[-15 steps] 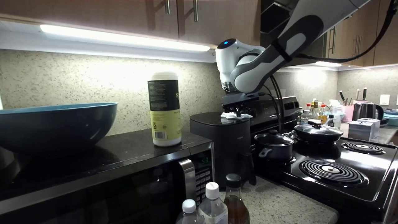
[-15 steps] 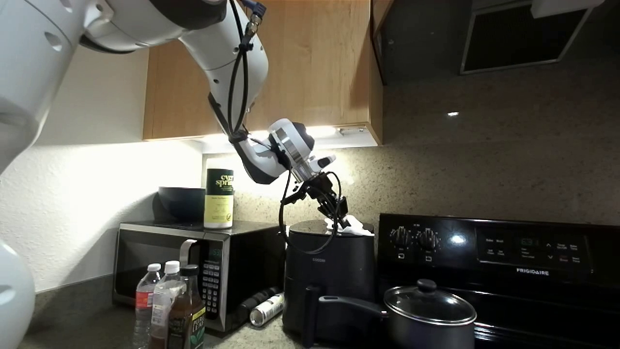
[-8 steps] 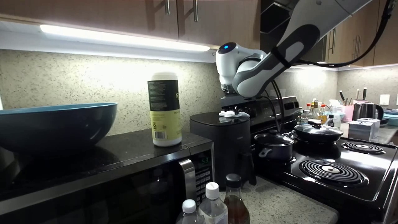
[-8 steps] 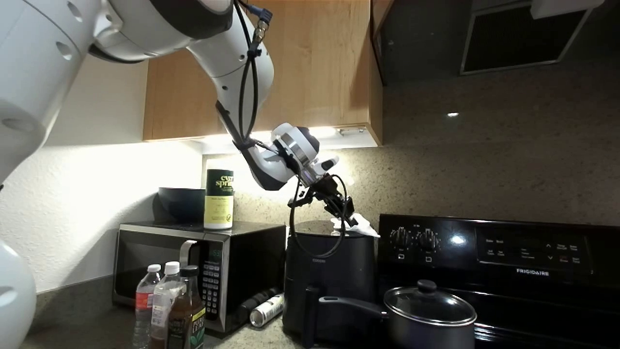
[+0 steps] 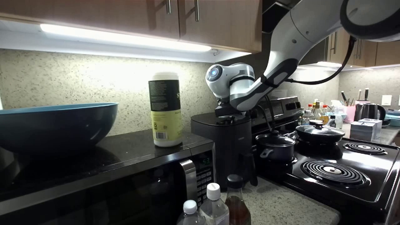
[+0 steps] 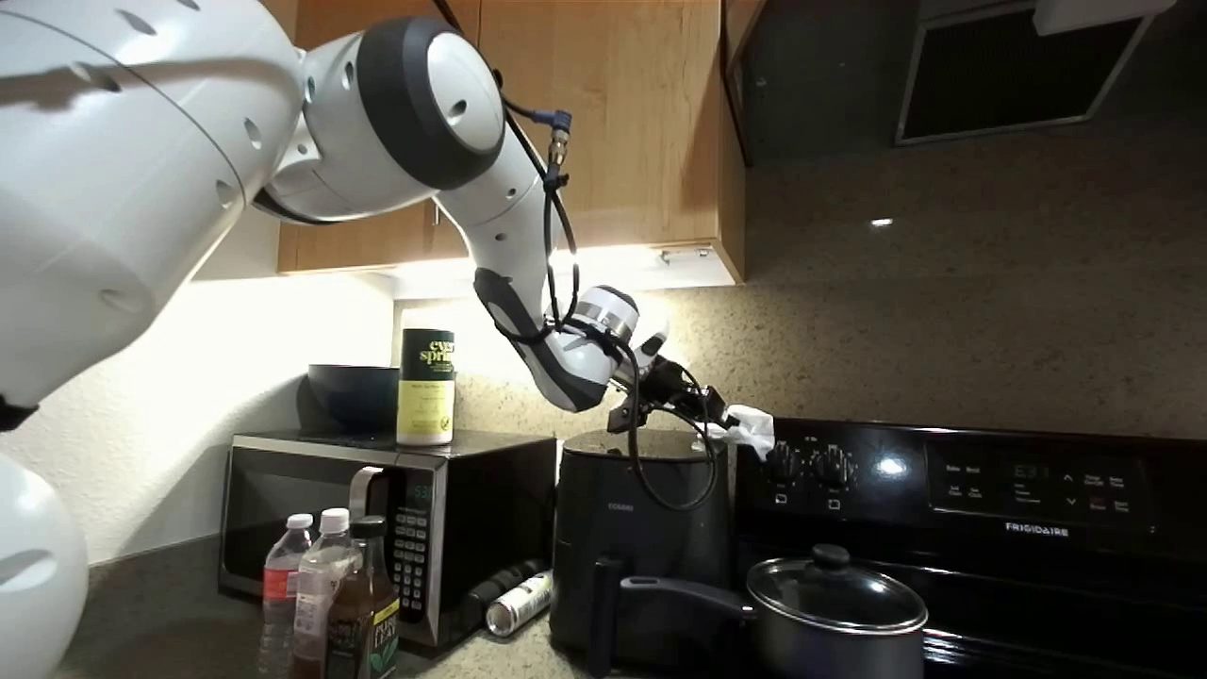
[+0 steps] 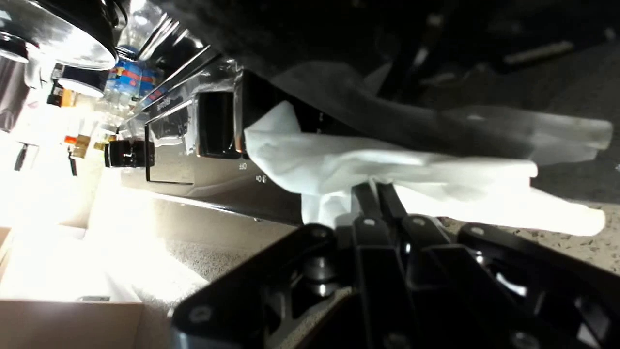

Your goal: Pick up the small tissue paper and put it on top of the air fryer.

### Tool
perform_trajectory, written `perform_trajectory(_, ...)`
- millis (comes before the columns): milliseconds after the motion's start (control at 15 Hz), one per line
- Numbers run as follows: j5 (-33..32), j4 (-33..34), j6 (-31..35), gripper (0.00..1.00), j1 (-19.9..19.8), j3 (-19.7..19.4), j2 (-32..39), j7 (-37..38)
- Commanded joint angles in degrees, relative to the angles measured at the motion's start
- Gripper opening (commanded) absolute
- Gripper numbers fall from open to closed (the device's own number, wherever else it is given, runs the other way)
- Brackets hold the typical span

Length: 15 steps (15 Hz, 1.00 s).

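Note:
The small tissue paper (image 6: 752,433) is a white crumpled wad in the fingers of my gripper (image 6: 728,420). In the wrist view the fingertips (image 7: 377,191) are together on the tissue paper (image 7: 334,165). The black air fryer (image 6: 651,528) stands beside the stove and also shows in an exterior view (image 5: 223,150). My gripper (image 5: 227,120) is tilted low over its flat top. The tissue reaches past the top's edge on the stove side. In one exterior view the tissue is mostly hidden behind the hand.
The stove's control panel (image 6: 943,490) is right behind the tissue. A lidded pot (image 6: 834,604) stands in front of it. The microwave (image 6: 339,528) bears a wipes canister (image 6: 425,387) and a blue bowl (image 6: 354,394). Bottles (image 6: 354,604) stand in front. A cabinet (image 6: 603,123) hangs above.
The arm has reached forward, and the hand has tilted flatter. The tissue has moved with the gripper across the air fryer's top toward the stove panel.

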Motion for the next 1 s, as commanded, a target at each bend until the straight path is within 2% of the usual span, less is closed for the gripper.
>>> perform_trajectory(0,-0.2,0.9,0.8,0.07,-1.1,1.6,0.6,-1.2)
perform_trajectory(400,6.5,1.3,13.9,0.07,-2.0,7.0,-0.3,-12.9)
perform_trajectory(600,18.1,-1.5,17.6,0.07,-3.1,10.5,-2.3,-23.7)
perform_trajectory(800,29.2,-4.2,18.5,0.07,-7.7,17.1,-4.0,-34.4)
perform_trajectory(867,35.2,-4.9,18.8,0.07,-7.2,16.8,-4.5,-39.3)
perform_trajectory(933,39.1,-6.3,19.0,0.07,-8.3,18.4,-4.7,-43.1)
